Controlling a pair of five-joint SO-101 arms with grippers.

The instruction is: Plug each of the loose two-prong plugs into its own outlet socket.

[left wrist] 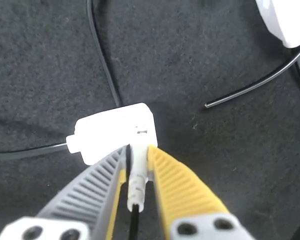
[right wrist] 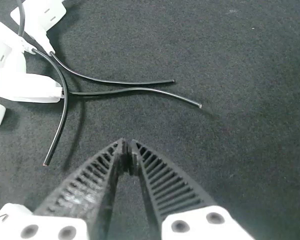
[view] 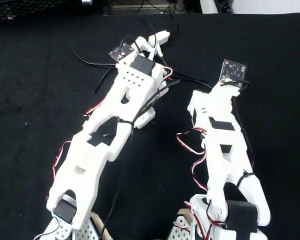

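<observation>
Closest, the left gripper (left wrist: pixel 137 152), one ribbed finger grey and one yellow, is clamped on the small white two-prong plug (left wrist: pixel 135 182) with black cable, whose front end meets the white rectangular plastic outlet socket (left wrist: pixel 112 132) on the black cloth table (left wrist: pixel 230 60); how deep the prongs sit I cannot tell. The right gripper (right wrist: pixel 126 146), with black ribbed fingers (right wrist: pixel 90 185), is pressed together on nothing, and farther off lies a cluster of white plastic pieces (right wrist: pixel 25 86) with thin black wires (right wrist: pixel 120 81).
</observation>
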